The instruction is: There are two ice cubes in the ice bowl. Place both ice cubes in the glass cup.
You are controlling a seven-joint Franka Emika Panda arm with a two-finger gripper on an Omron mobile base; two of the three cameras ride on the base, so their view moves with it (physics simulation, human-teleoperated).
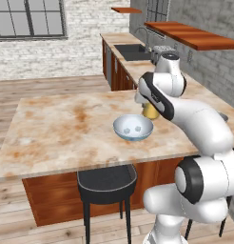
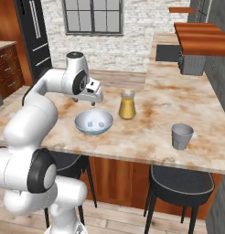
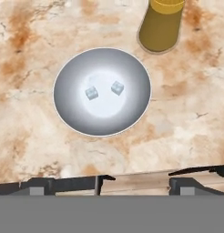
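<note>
At frame centre, both ice cubes (image 3: 104,90) sit in the ice bowl (image 3: 68,109); my claw (image 3: 136,179) gapes empty, glass cup (image 2: 182,135) unfilled.

Two pale cubes (image 3: 91,93) (image 3: 117,87) lie side by side, apart, at the middle of the shallow round bowl (image 3: 68,107); the grey cup (image 2: 182,135) stands upright, well apart on the bench (image 2: 146,137)

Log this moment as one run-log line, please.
gripper: open, above ice bowl | ice cubes: both in bowl | glass cup: apart on counter
</note>
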